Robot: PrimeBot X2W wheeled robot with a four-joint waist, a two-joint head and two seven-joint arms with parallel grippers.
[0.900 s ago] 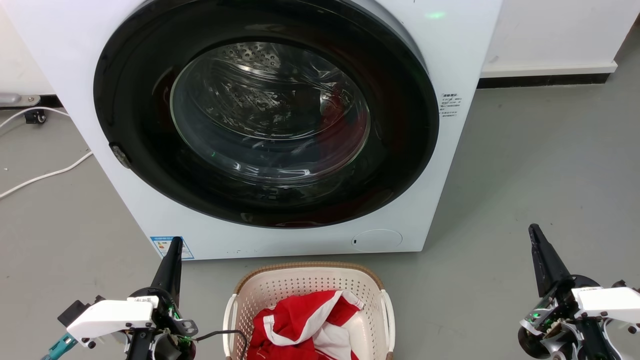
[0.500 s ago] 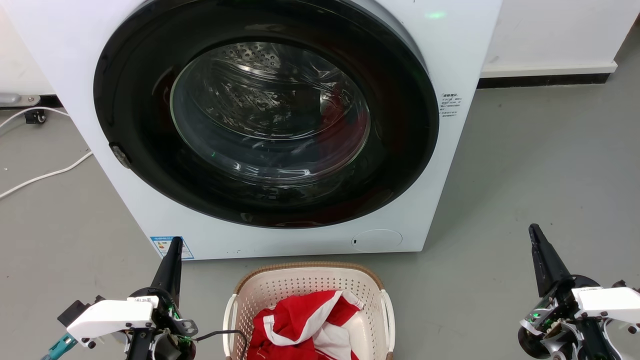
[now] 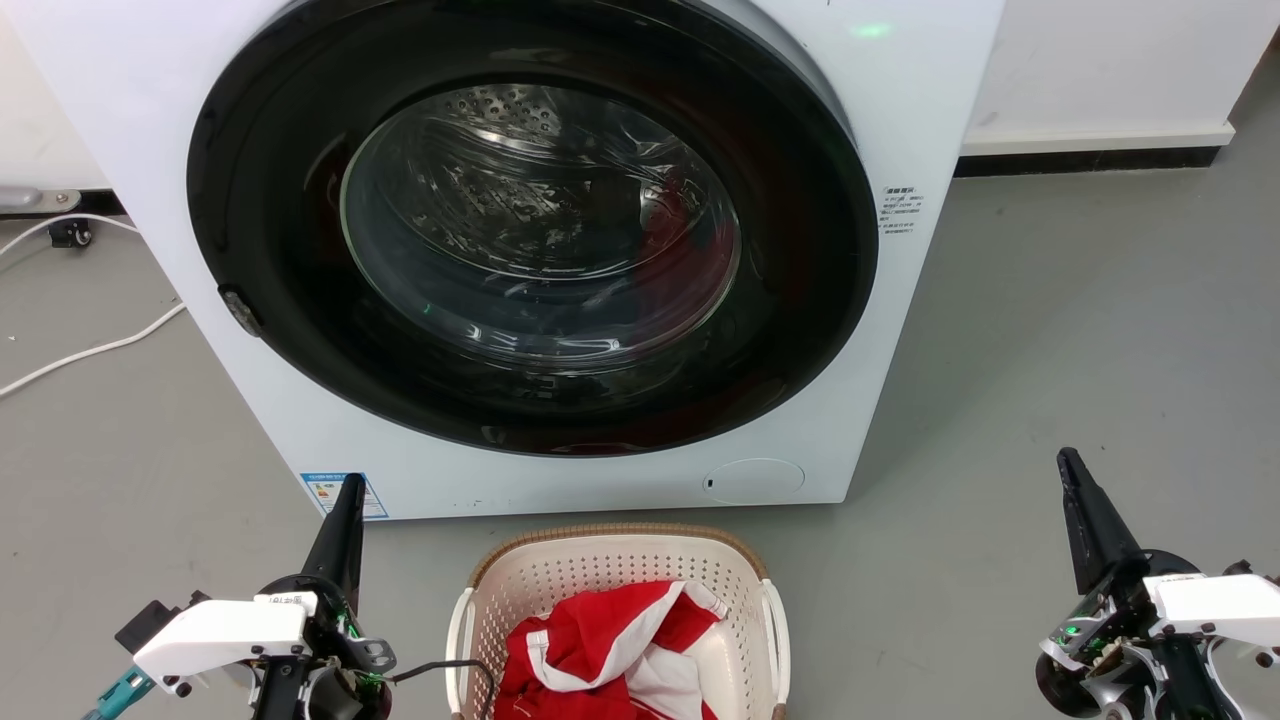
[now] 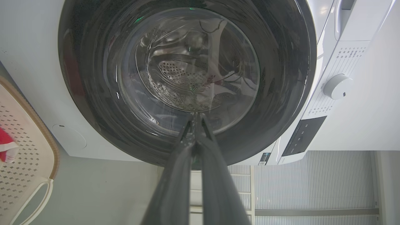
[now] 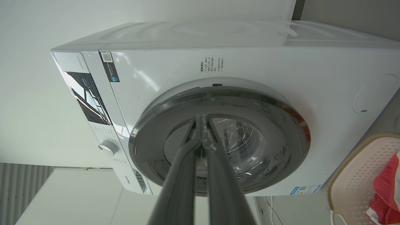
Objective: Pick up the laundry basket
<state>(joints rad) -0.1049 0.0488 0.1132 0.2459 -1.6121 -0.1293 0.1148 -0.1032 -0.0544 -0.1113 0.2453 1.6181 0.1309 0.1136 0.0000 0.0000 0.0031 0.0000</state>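
Nothing is being held yet: the basket (image 3: 612, 534) is sitting on the floor (image 3: 1050, 330), the left gripper (image 3: 351, 486) and right gripper (image 3: 1069, 460) hovering either side, fingers together.

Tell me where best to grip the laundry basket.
Put the left gripper on the white left handle, right gripper on the right handle, each from outside: both are open loops, and the basket stands upright between the grippers.
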